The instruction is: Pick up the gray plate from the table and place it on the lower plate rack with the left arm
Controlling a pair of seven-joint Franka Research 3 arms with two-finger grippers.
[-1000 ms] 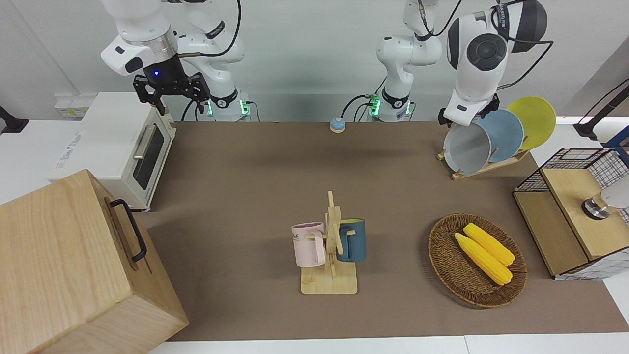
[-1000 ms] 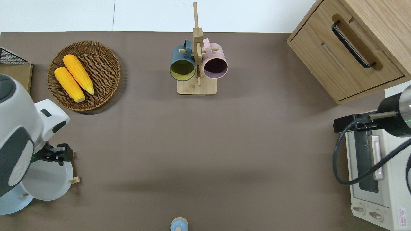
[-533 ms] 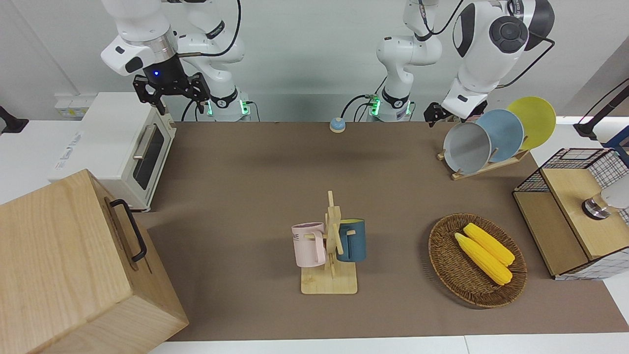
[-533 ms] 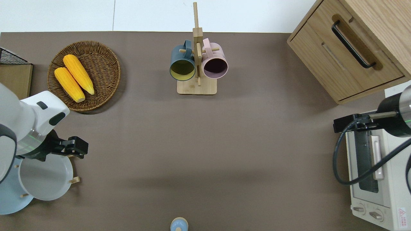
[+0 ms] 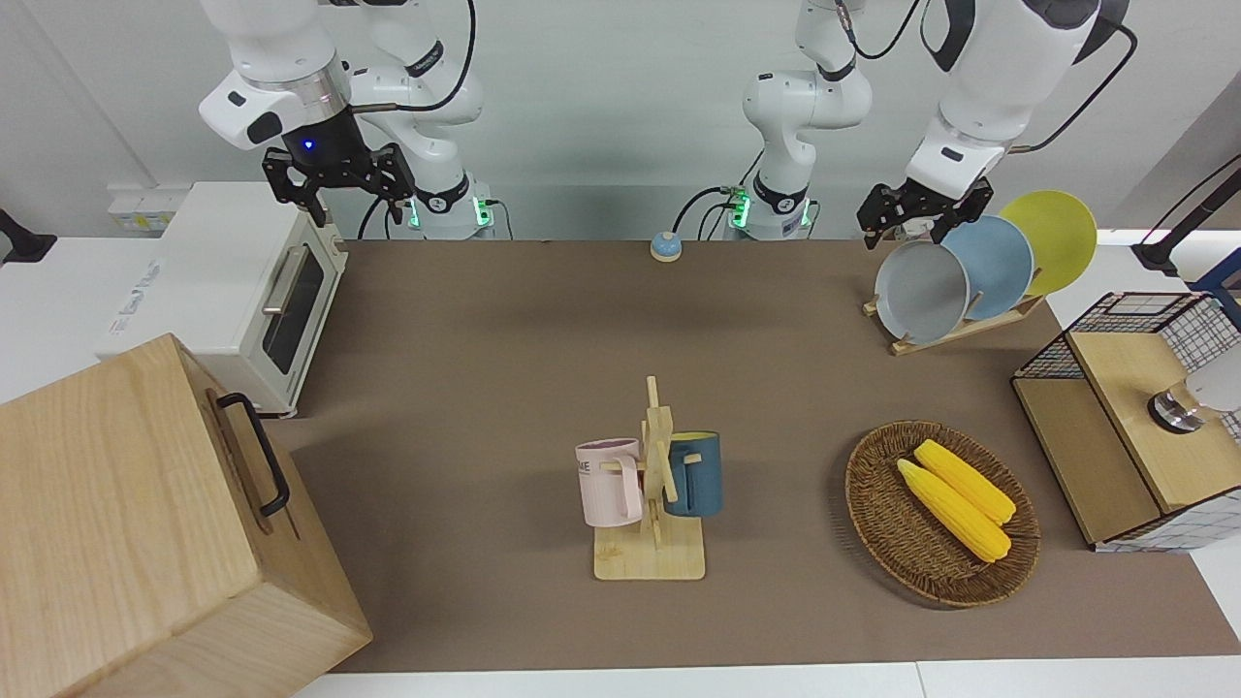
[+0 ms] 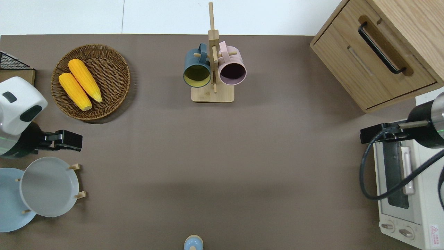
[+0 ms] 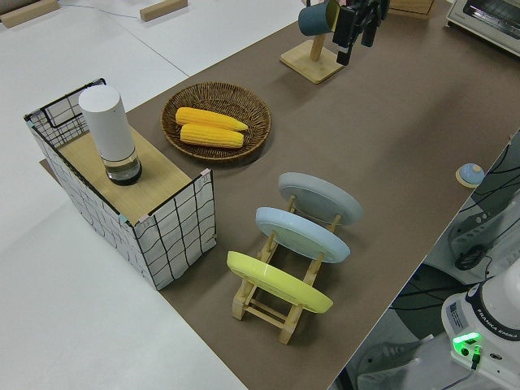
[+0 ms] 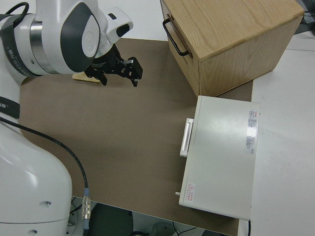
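Note:
The gray plate point(image 5: 919, 291) point(image 6: 48, 187) point(image 7: 321, 197) leans upright in the end slot of the lower plate rack point(image 5: 970, 330) point(image 7: 272, 313), toward the right arm's end of it. Two of the rack's pegs point(image 6: 80, 195) stick out beside the plate. My left gripper point(image 5: 923, 211) point(image 6: 66, 140) point(image 7: 356, 28) is open and holds nothing. It hangs in the air over the bare table between the gray plate and the corn basket. The right arm is parked, its gripper point(image 5: 336, 189) point(image 8: 118, 74) open.
A blue plate point(image 5: 999, 267) and a yellow plate point(image 5: 1057, 237) fill the rack's other slots. A wicker basket point(image 5: 873, 504) holds two corn cobs. Also here: a mug tree point(image 5: 654, 485), a wire-sided shelf point(image 5: 1115, 427), a wooden drawer box point(image 5: 145, 523), a toaster oven point(image 5: 242, 281).
My left gripper has left the gray plate's rim, risen and moved away from the robots. The gray plate stays leaning in the rack. The right arm is unchanged.

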